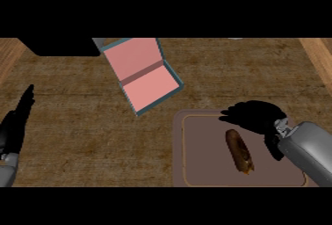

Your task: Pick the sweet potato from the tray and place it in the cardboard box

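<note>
A brown, elongated sweet potato (239,150) lies on the brown tray (201,149) at the lower right. My right hand (256,116) hovers over the tray's upper right part, just above and to the right of the sweet potato, fingers curled downward and holding nothing. The box (142,72) has a pink inside and teal walls and lies open and tilted at the upper middle of the counter. At the left edge my left hand (16,125) rests open, fingers pointing up.
A black object (58,46) sits at the counter's upper left, next to the box. Wooden strips (318,52) border the counter on both sides. Bare brown countertop (84,132) lies between the tray and my left hand.
</note>
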Controlling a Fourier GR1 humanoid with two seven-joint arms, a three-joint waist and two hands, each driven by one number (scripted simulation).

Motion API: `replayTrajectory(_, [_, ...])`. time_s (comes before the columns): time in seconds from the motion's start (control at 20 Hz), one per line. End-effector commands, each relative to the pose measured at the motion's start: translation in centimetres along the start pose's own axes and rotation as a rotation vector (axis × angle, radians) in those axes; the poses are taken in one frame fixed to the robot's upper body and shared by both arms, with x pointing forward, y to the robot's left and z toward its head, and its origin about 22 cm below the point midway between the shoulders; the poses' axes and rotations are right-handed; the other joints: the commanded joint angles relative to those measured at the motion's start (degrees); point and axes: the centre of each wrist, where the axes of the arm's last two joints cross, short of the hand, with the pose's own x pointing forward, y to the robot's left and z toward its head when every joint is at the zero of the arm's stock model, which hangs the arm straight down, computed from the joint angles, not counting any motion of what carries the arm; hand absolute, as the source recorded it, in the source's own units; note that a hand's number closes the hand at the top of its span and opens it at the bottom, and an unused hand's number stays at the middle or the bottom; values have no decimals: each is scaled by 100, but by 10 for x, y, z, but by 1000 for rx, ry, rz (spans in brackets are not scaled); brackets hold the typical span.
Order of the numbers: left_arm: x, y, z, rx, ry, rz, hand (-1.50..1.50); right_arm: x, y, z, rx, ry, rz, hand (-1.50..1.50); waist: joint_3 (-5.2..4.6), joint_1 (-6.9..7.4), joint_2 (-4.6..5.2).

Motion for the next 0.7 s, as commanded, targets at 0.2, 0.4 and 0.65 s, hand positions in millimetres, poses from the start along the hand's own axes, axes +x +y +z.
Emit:
replayTrajectory(0.2, [2,-3,2,12,-2,-7,0,14,4,-17,32,5,24,-150,2,-27,-5])
replayTrajectory(0.4, [-12,5,10,-10,0,6,0,13,13,-28,36,11,10,-150,2,-10,-4])
replayTrajectory(0.65, [0,-13,-3,8,4,2,0,24,8,-6,59,-59,-11,-150,1,-63,-10])
